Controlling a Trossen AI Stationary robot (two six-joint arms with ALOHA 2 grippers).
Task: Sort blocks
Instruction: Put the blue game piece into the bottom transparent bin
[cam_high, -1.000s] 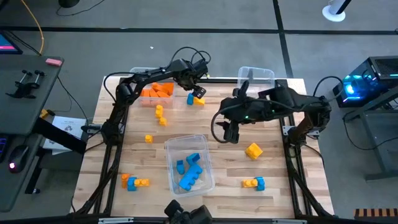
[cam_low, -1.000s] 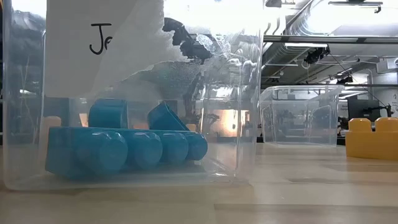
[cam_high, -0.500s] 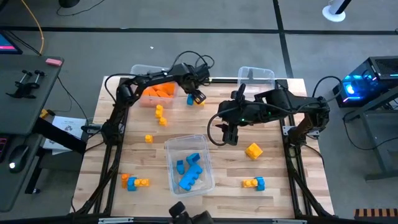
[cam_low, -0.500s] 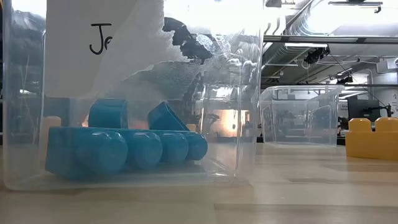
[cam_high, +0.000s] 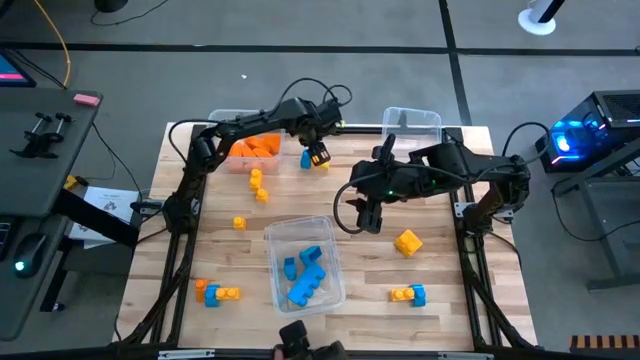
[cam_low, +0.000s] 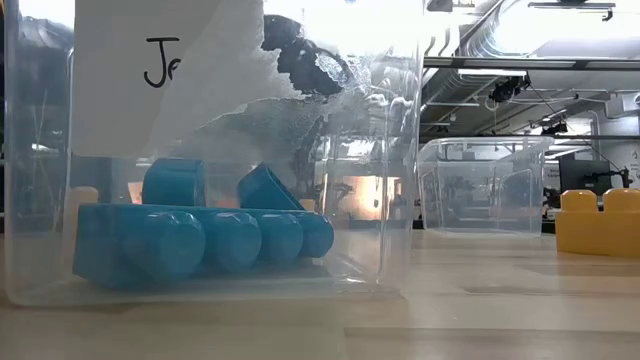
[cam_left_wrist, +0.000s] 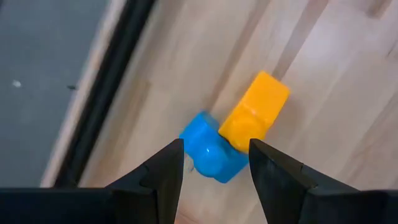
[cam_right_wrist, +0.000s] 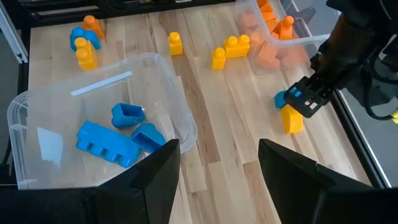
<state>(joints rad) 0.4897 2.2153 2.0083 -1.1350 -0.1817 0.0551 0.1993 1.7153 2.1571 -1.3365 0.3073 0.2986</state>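
Between the left hand (cam_left_wrist: 213, 180)'s parted fingers, a blue-and-yellow cluster (cam_left_wrist: 235, 137), indistinct from overhead.

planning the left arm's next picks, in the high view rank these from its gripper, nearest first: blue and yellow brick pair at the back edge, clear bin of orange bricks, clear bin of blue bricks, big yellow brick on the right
From the left gripper:
1. Blue and yellow brick pair, directly beneath it at the back edge.
2. Clear plastic bin of orange bricks, back left.
3. Clear plastic bin of blue bricks, front centre.
4. Big yellow brick, right of centre.
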